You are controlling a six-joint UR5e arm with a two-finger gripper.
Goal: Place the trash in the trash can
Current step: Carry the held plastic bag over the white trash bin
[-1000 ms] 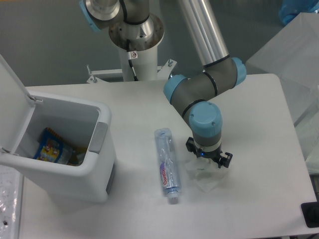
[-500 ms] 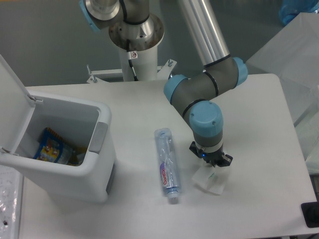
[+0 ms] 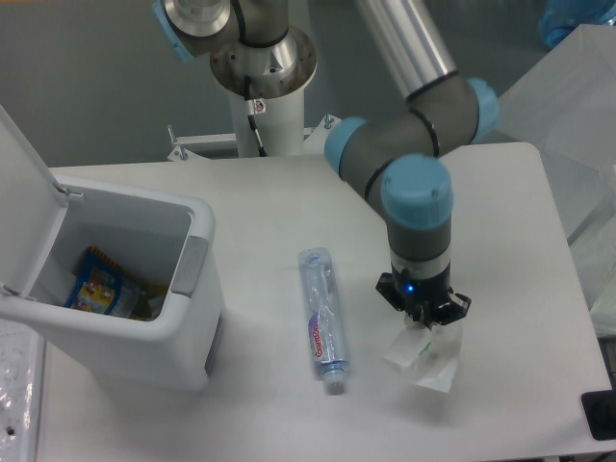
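A crumpled translucent-white wrapper (image 3: 424, 357) hangs from my gripper (image 3: 424, 318), which is shut on its top edge, right of the table's middle. The wrapper is lifted a little off the table, with its shadow underneath. A crushed clear bottle (image 3: 320, 315) with a red-and-blue label lies flat on the table, left of the gripper and apart from it. The white trash can (image 3: 144, 332) stands at the left with its flip lid (image 3: 19, 202) open and a grey latch panel (image 3: 190, 265) on its right rim.
Inside the can lies a colourful blue-and-yellow packet (image 3: 98, 285). The robot's white base column (image 3: 264, 106) stands at the table's back. A pale plastic sheet (image 3: 568, 106) covers something at the right. A dark object (image 3: 601, 414) sits at the bottom right corner.
The gripper closed on the wrapper, then rose and shifted slightly right toward the front, lifting the wrapper with it. The bottle and can stayed put.
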